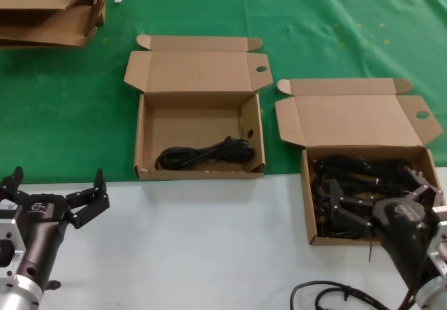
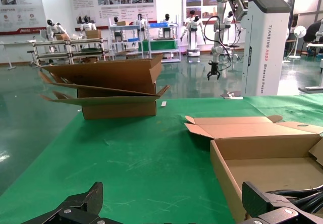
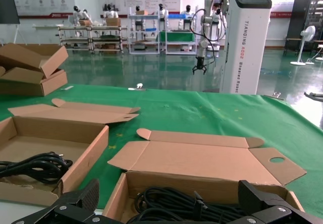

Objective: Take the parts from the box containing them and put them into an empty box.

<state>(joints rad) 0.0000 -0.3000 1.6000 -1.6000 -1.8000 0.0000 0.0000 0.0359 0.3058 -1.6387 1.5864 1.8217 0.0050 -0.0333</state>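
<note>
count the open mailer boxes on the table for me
2. One box sits centre on the green cloth, with one cable bundle inside. The other box is to its right, full of tangled cables, under the right hand. The stacked cardboard far left isn't counted.

One cable (image 1: 204, 153) lies in the left box (image 1: 200, 139); the rest (image 1: 363, 184) fill the right box (image 1: 370, 191).

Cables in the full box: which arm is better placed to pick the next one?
Right. The right gripper hangs open directly over the cables in the full box. The left gripper waits over the white table edge, away from both boxes.
</note>
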